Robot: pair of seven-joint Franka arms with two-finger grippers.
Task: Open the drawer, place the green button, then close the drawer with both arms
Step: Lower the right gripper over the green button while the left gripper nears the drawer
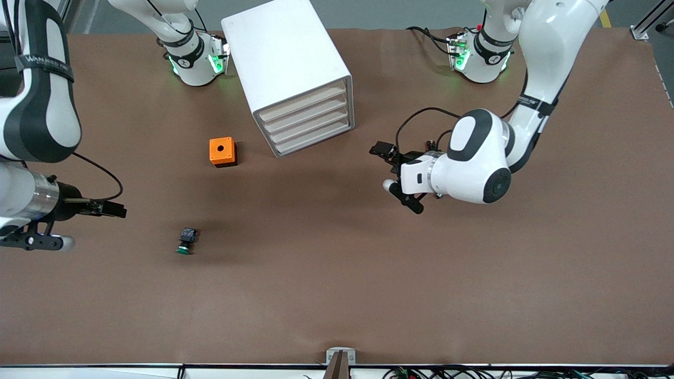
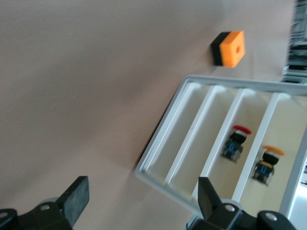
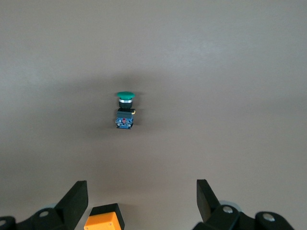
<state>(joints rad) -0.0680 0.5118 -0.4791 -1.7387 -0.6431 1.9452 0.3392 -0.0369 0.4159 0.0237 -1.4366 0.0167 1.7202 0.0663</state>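
The white four-drawer cabinet (image 1: pixel 287 58) stands in the middle of the table, farther from the front camera, with all drawers shut. The drawer (image 1: pixel 310 126), third from the top, also shows in the left wrist view (image 2: pixel 205 139). The green-capped button (image 1: pixel 186 242) lies on its side on the table toward the right arm's end. It shows in the right wrist view (image 3: pixel 125 110). My left gripper (image 1: pixel 387 153) is open and empty in front of the cabinet's drawers (image 2: pixel 142 191). My right gripper (image 1: pixel 113 210) is open and empty, high above the table, still short of the button (image 3: pixel 141 191).
An orange cube with a hole (image 1: pixel 222 151) sits beside the cabinet, farther from the front camera than the button; it shows in both wrist views (image 2: pixel 230 48) (image 3: pixel 103 218). A red-capped button (image 2: pixel 236 141) and an orange-capped one (image 2: pixel 268 163) show inside the two upper drawers.
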